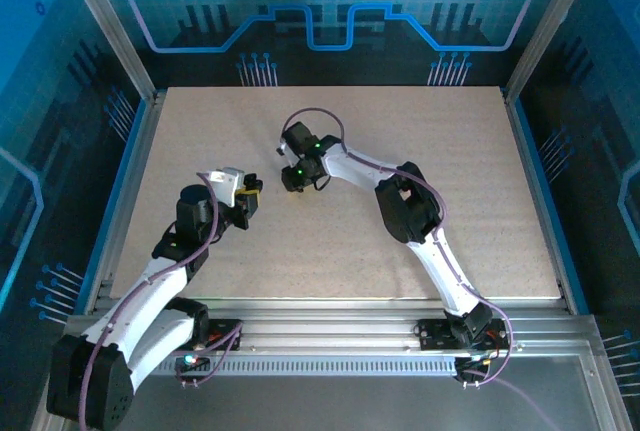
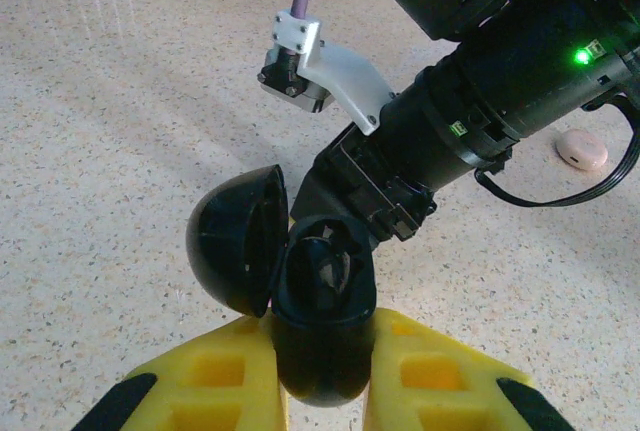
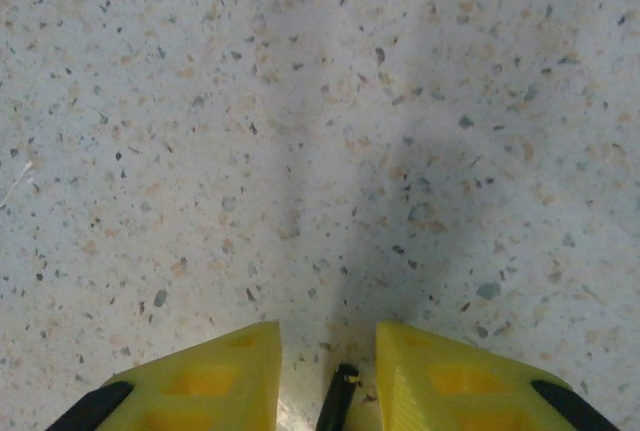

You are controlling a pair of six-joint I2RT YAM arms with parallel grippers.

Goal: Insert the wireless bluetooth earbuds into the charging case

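Black case (image 2: 320,321) pinched in left end effector (image 2: 322,371); right end effector's (image 3: 328,381) hold unclear.

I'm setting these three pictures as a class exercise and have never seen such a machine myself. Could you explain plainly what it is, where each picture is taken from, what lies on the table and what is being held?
The machine is two robot arms bolted at the near edge of a speckled table, each ending in a two-finger gripper. The overhead picture comes from a fixed camera above and behind them.

The other two come from cameras on the wrists, looking past the yellow fingers.

The left gripper is shut on a small black charging case, whose lid hangs open to the left. Just beyond it is the right arm's dark wrist. A small pinkish round object lies farther off on the table; I cannot tell what it is.

The right gripper points down at the table. A thin dark piece sits between its fingers, possibly an earbud, but too little shows to be sure.
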